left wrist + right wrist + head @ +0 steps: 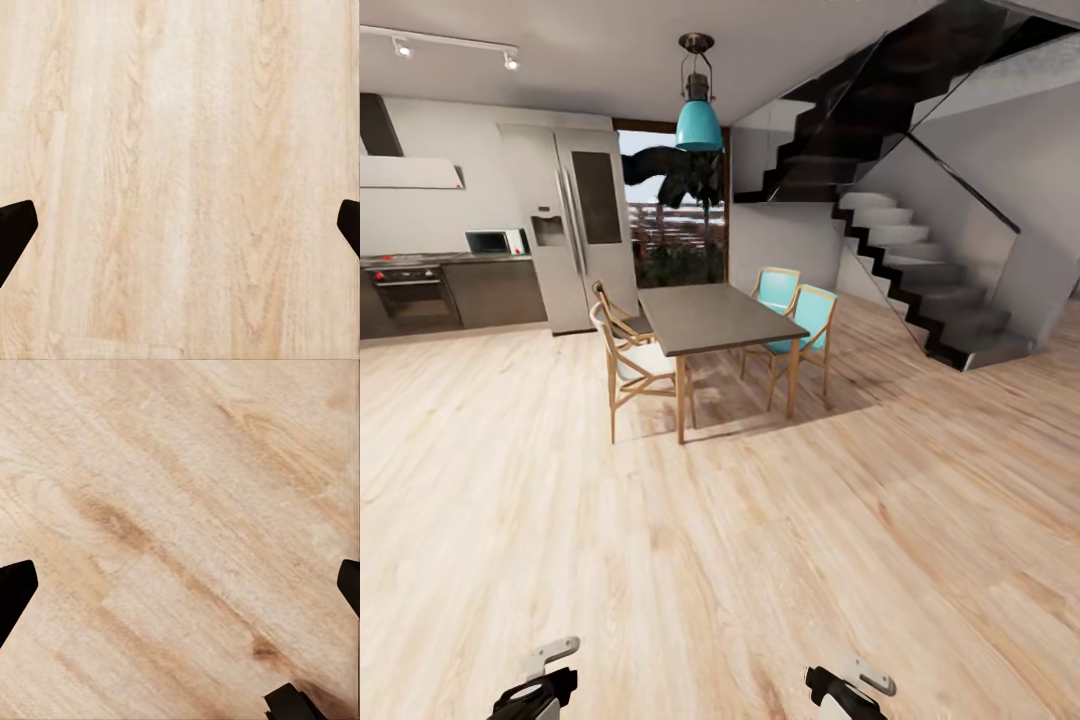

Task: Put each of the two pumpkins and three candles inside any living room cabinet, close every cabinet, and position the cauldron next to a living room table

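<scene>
The pumpkins, the candles, the cabinet and the cauldron are out of view. Low at the head view's bottom edge, my left gripper [536, 682] and right gripper [850, 688] hang over bare wooden floor. In the left wrist view the left gripper [180, 232] is open, with its dark fingertips [13, 229] far apart at the picture's edges and only floorboards between them. The right gripper [180, 592] is open in the same way above the floor, holding nothing.
A grey-topped dining table [705, 315] stands ahead with two wooden chairs [628, 365] on its left and two turquoise chairs [800, 315] on its right. A kitchen counter [450, 290] and fridge [570, 225] lie at the back left, and a dark staircase [920, 260] at the right. Wide wooden floor [720, 560] lies between.
</scene>
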You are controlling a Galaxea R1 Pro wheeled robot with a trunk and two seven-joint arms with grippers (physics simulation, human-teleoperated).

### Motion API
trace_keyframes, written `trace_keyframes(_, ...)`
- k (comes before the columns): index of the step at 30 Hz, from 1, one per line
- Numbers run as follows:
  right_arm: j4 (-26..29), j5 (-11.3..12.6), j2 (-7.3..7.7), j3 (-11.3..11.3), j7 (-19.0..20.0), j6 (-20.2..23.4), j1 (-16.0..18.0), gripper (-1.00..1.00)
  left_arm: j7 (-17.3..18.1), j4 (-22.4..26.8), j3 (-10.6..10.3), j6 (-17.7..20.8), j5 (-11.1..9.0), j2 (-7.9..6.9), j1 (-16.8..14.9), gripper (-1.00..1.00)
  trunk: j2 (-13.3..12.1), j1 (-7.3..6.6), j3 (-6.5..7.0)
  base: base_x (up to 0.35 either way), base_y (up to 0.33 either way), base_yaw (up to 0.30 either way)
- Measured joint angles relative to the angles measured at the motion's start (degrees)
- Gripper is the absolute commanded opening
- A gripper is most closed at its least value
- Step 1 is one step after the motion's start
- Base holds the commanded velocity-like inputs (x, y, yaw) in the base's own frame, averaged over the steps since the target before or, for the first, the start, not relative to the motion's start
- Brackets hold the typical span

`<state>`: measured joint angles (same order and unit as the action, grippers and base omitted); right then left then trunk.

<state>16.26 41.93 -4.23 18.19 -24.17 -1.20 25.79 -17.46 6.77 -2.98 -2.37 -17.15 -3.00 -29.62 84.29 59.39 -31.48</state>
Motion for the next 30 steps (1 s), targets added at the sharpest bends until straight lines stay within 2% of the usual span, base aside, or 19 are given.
trace_keyframes(19,-0.35,0.33,0.02,-0.34,-0.07,-1.09,0.05,1.00,0.02,-0.18,0.00,0.00,0.01,0.06,0.00,1.00,0.00,0.00,0.00,0.000,0.000,-0.284)
trace_keyframes(30,-0.78,0.75,0.62,-0.60,-0.09,-1.22,0.03,1.00,-0.02,-0.35,0.00,-0.05,0.09,0.05,0.00,1.00,0.00,0.00,0.08,0.000,0.000,-0.288)
